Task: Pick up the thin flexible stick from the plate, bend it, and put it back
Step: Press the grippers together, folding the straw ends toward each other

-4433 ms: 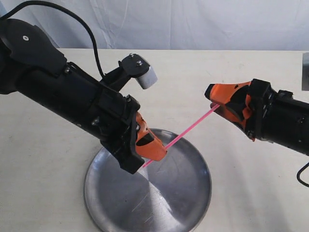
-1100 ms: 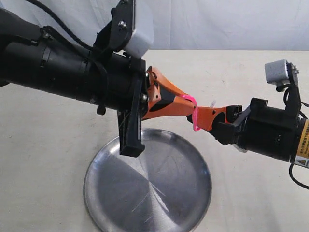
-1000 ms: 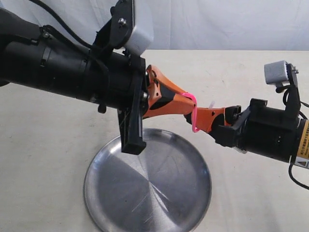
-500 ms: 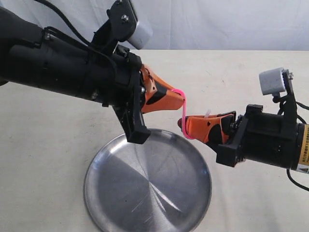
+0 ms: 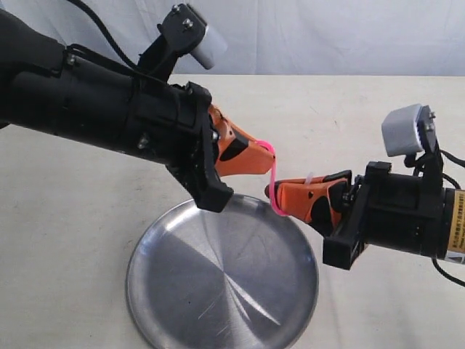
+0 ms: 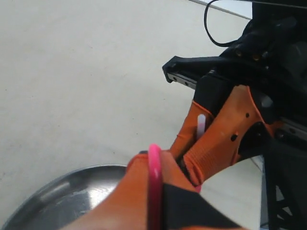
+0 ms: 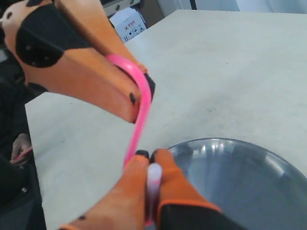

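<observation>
The thin pink stick (image 5: 274, 178) hangs bent in a tight curve above the far rim of the silver plate (image 5: 218, 291). My left gripper (image 5: 267, 155) is shut on one end of it, where the pink rod (image 6: 154, 177) runs between the orange fingers. My right gripper (image 5: 272, 193) is shut on the other end, and the whitish tip (image 7: 153, 179) pokes out between its fingers. The pink stick (image 7: 139, 115) arcs from one gripper to the other. The two grippers sit close together, the left slightly higher. The plate (image 7: 249, 177) holds nothing.
A pale tabletop (image 5: 65, 240) spreads around the plate, with a white cloth backdrop (image 5: 327, 36) behind. In the right wrist view a small white box (image 7: 128, 23) stands beyond the table's far edge.
The stick went from nearly straight between the grippers to a tight bend. Over the last second both grippers dropped a little and the right one moved left toward the plate.
</observation>
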Robot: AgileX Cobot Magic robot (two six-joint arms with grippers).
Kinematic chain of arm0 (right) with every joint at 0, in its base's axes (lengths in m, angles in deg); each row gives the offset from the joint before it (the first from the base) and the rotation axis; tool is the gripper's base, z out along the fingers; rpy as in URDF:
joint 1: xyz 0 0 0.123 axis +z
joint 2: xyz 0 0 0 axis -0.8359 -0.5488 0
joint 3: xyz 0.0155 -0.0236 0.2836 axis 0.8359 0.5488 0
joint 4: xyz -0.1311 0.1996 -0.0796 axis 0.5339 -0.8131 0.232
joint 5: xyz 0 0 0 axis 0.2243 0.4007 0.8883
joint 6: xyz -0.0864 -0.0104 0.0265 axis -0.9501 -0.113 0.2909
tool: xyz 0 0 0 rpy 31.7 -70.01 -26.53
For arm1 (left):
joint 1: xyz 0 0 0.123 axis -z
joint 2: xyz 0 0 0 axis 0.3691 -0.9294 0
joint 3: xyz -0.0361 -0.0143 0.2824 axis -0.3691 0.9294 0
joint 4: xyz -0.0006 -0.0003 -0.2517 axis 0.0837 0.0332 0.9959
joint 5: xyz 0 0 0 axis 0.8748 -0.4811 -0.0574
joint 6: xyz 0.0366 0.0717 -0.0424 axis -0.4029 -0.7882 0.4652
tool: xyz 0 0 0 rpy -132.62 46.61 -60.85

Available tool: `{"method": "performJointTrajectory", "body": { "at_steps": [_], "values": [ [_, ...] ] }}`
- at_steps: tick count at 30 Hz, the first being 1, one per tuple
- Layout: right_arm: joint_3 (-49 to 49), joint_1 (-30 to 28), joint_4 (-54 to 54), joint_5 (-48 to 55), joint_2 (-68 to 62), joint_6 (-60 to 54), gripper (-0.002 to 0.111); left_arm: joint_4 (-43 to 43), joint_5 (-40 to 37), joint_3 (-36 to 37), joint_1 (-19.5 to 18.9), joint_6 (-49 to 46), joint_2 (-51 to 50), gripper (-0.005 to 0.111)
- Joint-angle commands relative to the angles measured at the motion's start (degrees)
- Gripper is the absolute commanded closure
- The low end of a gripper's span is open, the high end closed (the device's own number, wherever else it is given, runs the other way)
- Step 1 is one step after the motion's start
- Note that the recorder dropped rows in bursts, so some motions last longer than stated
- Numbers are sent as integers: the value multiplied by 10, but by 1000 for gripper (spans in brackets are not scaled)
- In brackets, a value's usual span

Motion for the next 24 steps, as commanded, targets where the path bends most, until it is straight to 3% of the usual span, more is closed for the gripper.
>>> {"method": "performJointTrajectory", "body": {
  "at_steps": [1, 11, 24],
  "values": [
    [-24, 42, 57, -18, 2, -21, 109, 10, 28, -2, 2, 47, -1, 107],
    [-60, 146, 113, 140, 2, -22, 109, -49, 20, -2, 2, 143, -7, 107],
    [-62, 203, 118, 167, 2, -184, 109, -54, 17, -2, 2, 173, -9, 107]
  ]
}}
